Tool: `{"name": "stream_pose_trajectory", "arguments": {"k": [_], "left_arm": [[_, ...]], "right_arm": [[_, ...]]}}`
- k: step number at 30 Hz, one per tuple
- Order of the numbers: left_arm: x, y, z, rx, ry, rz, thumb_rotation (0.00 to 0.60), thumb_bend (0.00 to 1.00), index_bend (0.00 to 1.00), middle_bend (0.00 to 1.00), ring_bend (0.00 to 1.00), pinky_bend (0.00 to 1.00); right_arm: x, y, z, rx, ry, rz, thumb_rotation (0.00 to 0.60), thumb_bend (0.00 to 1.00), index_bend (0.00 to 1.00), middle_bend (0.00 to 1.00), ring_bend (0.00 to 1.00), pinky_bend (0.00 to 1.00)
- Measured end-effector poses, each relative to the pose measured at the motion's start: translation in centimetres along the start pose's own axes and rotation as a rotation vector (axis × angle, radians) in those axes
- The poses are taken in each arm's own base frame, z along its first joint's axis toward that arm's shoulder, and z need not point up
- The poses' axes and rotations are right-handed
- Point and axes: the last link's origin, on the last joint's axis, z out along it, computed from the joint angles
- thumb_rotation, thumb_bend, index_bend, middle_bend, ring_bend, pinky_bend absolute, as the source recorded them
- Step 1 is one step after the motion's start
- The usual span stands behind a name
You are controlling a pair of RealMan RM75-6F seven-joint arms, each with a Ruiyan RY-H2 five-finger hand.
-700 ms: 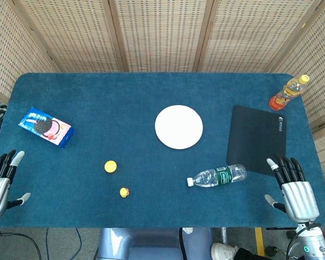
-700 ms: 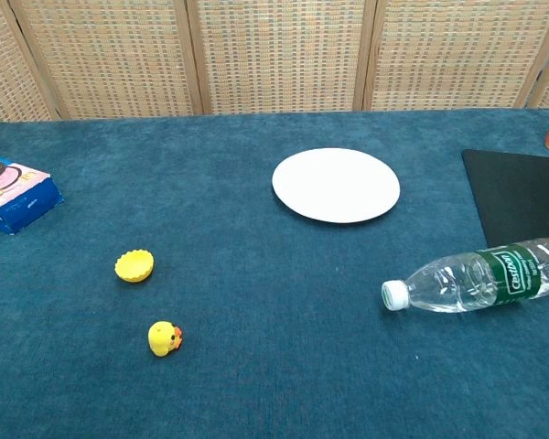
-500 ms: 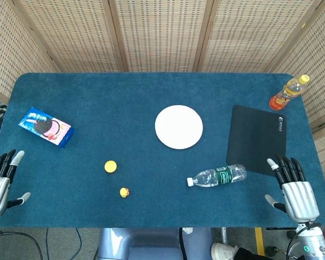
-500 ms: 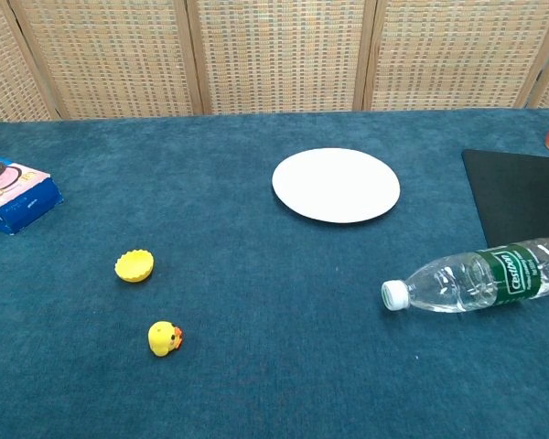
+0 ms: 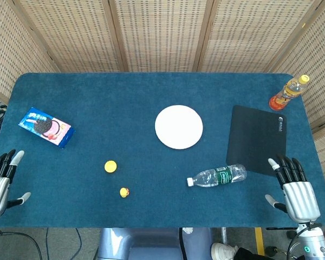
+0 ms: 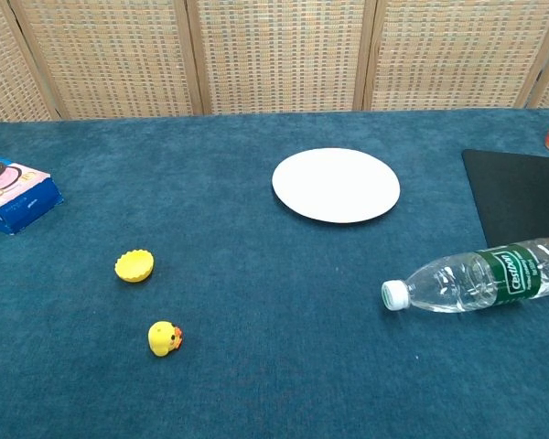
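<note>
My left hand (image 5: 0, 181) hovers open at the table's front left corner, holding nothing. At the front right corner my right hand (image 5: 294, 188) is open too, fingers spread, just right of a clear water bottle (image 5: 216, 176) (image 6: 480, 277) lying on its side. A white plate (image 5: 179, 127) (image 6: 336, 185) sits mid-table. A yellow duck toy (image 5: 124, 192) (image 6: 164, 338) and a yellow cap-like piece (image 5: 110, 166) (image 6: 134, 266) lie front left. A blue cookie box (image 5: 46, 127) (image 6: 15, 194) is the thing nearest my left hand. Neither hand shows in the chest view.
A black mat (image 5: 257, 139) (image 6: 517, 194) lies on the right side of the blue table (image 5: 97, 103). An orange drink bottle (image 5: 288, 92) stands at the back right corner. Wicker screens (image 5: 162, 32) close off the back.
</note>
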Motion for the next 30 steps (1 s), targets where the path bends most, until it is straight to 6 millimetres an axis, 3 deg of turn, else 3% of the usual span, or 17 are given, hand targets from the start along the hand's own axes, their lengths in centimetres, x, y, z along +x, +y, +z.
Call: {"name": "stream_pose_trajectory", "arguments": {"k": [17, 30], "left_arm": [[-0.2, 0.6, 0.1, -0.044, -0.017, -0.011, 0.6, 0.1, 0.0, 0.0, 0.0, 0.0], [-0.9, 4.1, 1.8, -0.376, -0.011, -0.049, 0.6, 0.11, 0.02, 0.0, 0.0, 0.0]], "right_arm": [[0.3, 0.3, 0.0, -0.024, -0.002, 0.009, 0.6, 0.0, 0.08, 0.0, 0.0, 0.01], [0.4, 0.3, -0.1, -0.035, 0.0, 0.009, 0.6, 0.0, 0.08, 0.0, 0.0, 0.01]]}}
